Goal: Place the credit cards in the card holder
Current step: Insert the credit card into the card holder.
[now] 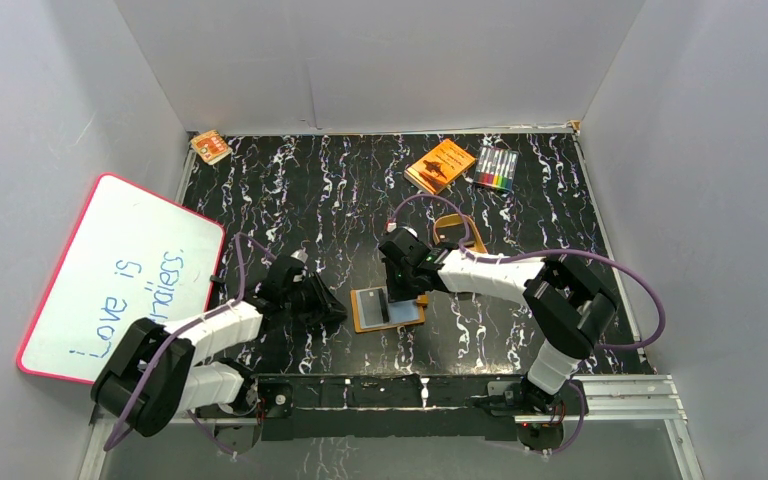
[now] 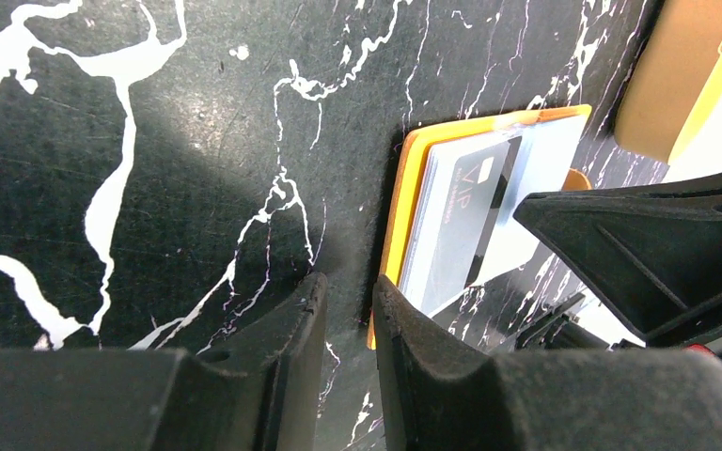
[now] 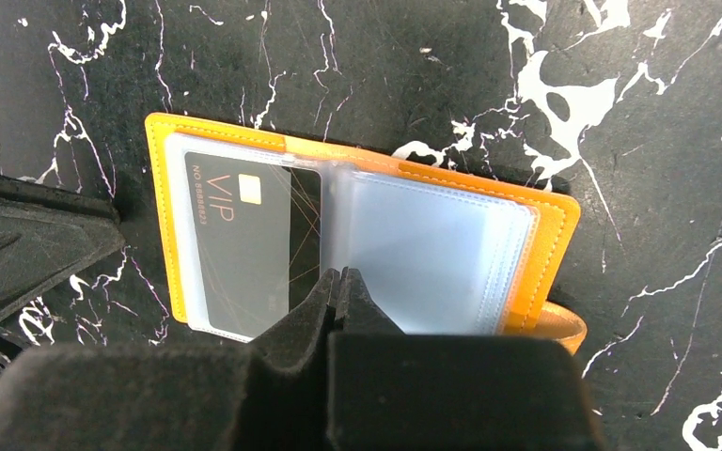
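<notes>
Jaws over black marbled tabletop [image 1: 340, 200], pale walls [image 1: 360, 60]

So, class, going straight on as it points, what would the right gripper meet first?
The right gripper would likely meet the card holder, at its clear pockets beside the dark card; depth unclear.
</notes>
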Robot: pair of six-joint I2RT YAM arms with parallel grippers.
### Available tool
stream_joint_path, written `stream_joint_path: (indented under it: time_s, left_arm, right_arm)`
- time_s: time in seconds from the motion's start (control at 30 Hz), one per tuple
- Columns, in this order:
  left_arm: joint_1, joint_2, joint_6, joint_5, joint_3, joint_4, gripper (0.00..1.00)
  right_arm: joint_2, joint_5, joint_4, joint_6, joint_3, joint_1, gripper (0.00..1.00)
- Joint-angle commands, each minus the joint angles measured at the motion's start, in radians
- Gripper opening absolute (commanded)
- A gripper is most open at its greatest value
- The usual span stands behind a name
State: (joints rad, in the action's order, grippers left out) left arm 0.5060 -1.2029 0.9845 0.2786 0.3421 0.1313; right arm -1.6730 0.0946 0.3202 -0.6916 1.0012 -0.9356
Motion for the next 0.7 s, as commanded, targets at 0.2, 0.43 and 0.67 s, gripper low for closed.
stream_joint_path:
  time_s: [0.2,0.43,0.67]
  left_arm:
    - [0.003,-0.047,-0.005,0.021,0.017,0.015,0.23]
    - [0.004,-0.069,-0.005,0.035,0.016,0.032,0.22]
    - [0.003,-0.088,0.000,0.051,0.012,0.051,0.21]
  right_arm:
    - [-0.034,-0.066,-0.019,0.030,0.042,0.006,0.00]
    - [-0.052,-0.088,-0.037,0.029,0.045,0.003,0.00]
    - [-0.055,-0.157,-0.073,0.021,0.048,0.000,0.00]
